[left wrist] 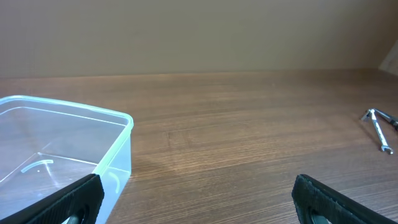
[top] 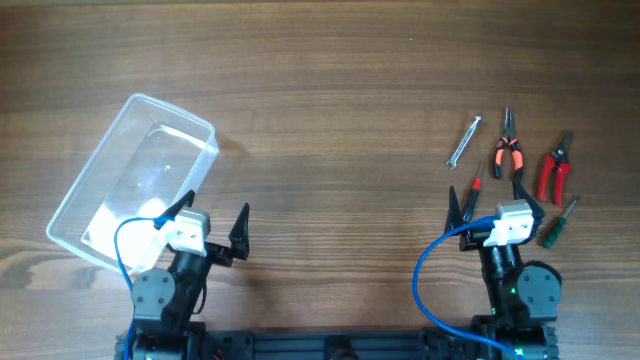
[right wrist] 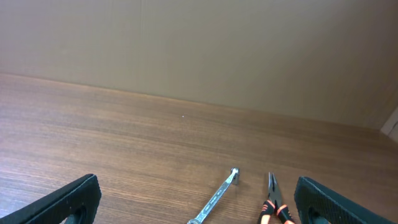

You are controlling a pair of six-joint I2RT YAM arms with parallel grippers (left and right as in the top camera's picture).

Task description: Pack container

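Observation:
The container (top: pixel 140 170), a clear empty rectangular tub, lies slanted at the table's left; in the left wrist view its rim (left wrist: pixel 74 112) shows at lower left. My left gripper (top: pixel 213 216) (left wrist: pixel 199 199) is open beside the tub's near right corner, holding nothing. On the right lie a silver wrench (top: pixel 463 141) (right wrist: pixel 217 198), orange-handled needle-nose pliers (top: pixel 508 148) (right wrist: pixel 273 200), red cutters (top: pixel 555 170), a green screwdriver (top: pixel 558 222) and a red screwdriver (top: pixel 472 190). My right gripper (top: pixel 492 207) (right wrist: pixel 198 199) stands open just short of them, empty.
Bare wooden tabletop (top: pixel 330 120) stretches between the tub and the tools. The wrench (left wrist: pixel 379 129) also shows far right in the left wrist view. Both arm bases sit at the near table edge, with blue cables looping beside them.

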